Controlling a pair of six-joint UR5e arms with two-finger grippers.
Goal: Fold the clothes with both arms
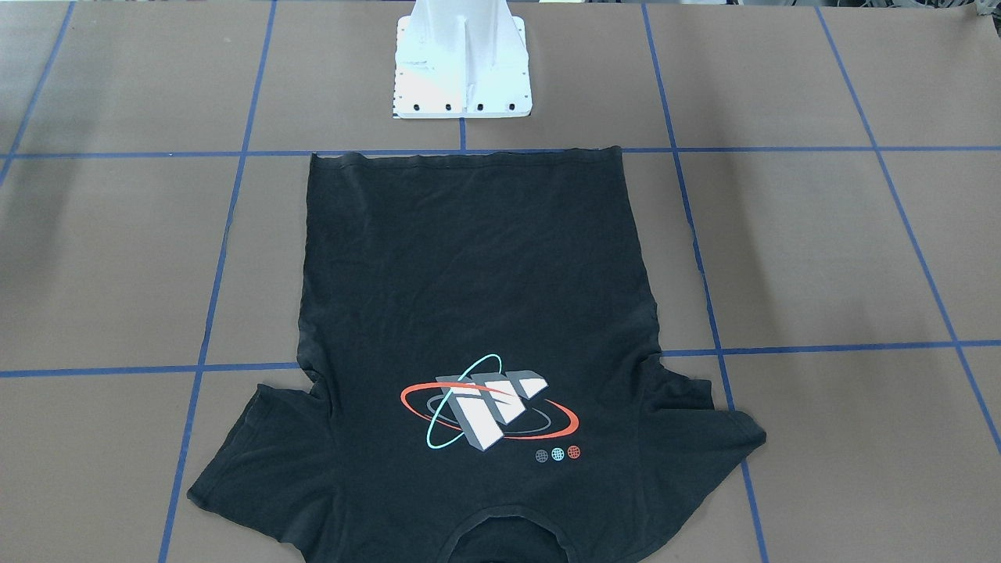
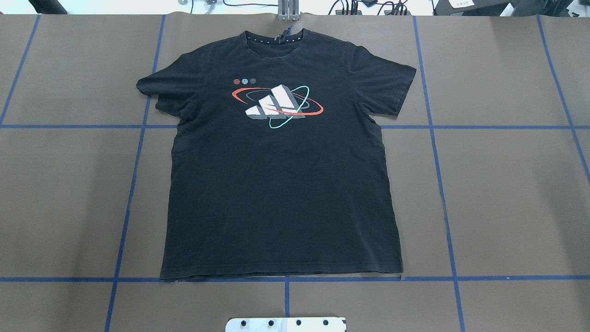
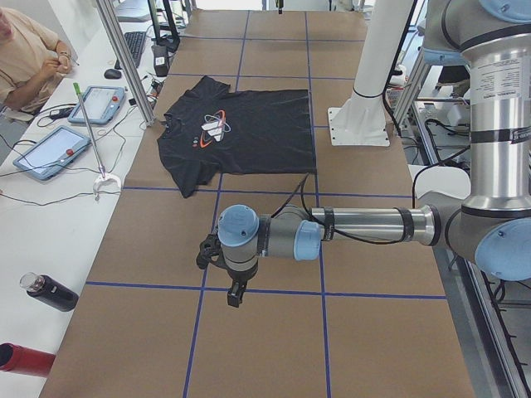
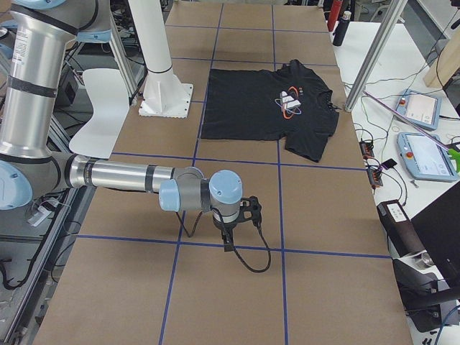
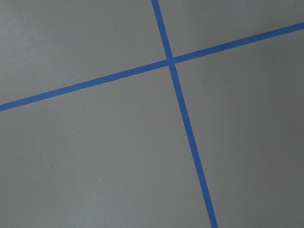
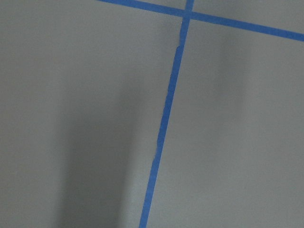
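Note:
The black T-shirt (image 2: pixel 281 184) lies flat and spread out, print side up, collar at the far edge from the robot; it also shows in the front view (image 1: pixel 469 274) and both side views (image 3: pixel 249 133) (image 4: pixel 251 100). My left gripper (image 3: pixel 236 294) hangs over bare table well away from the shirt, toward the table's left end. My right gripper (image 4: pixel 227 241) hangs over bare table toward the right end. Both show only in side views, so I cannot tell whether they are open or shut. Both wrist views show only brown table and blue tape lines.
The white pedestal base (image 1: pixel 461 70) stands just behind the shirt's hem. Blue tape lines (image 2: pixel 133 184) grid the brown table. Beyond the far edge stand a metal post (image 3: pixel 124 58), tablets (image 3: pixel 50 153), bottles (image 3: pixel 50 292) and an operator (image 3: pixel 25 50).

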